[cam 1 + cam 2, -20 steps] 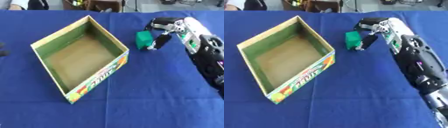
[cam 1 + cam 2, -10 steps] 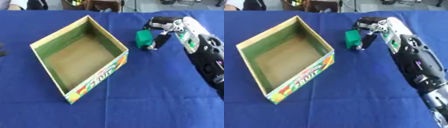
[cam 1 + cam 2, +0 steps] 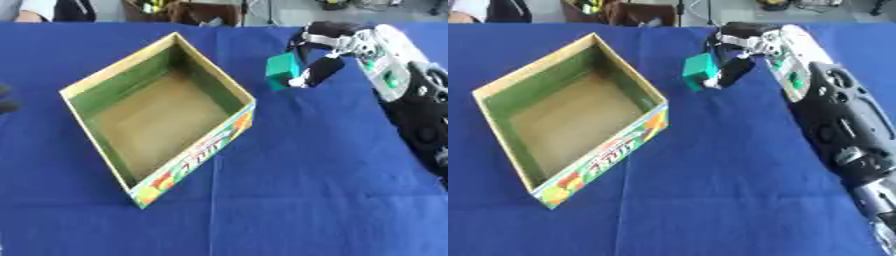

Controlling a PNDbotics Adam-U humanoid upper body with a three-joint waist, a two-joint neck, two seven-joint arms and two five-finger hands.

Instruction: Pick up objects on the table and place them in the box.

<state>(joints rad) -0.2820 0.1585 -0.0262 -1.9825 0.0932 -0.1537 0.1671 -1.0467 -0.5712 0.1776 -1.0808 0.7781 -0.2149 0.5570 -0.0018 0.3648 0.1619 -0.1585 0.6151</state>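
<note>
An open cardboard box with green inner walls and a printed front side stands on the blue tablecloth, turned cornerwise. Its brown floor shows nothing inside. Just right of the box's far right wall is a small green block. My right hand comes in from the right, its fingers and thumb curled round the block. The block is clear of the cloth. A dark bit of my left hand shows at the left edge of the left eye view only.
The blue cloth covers the whole table. My right forearm runs along the right side. Chairs and clutter stand beyond the far edge.
My right hand has lifted the green block a little way straight up. The box has not moved.
</note>
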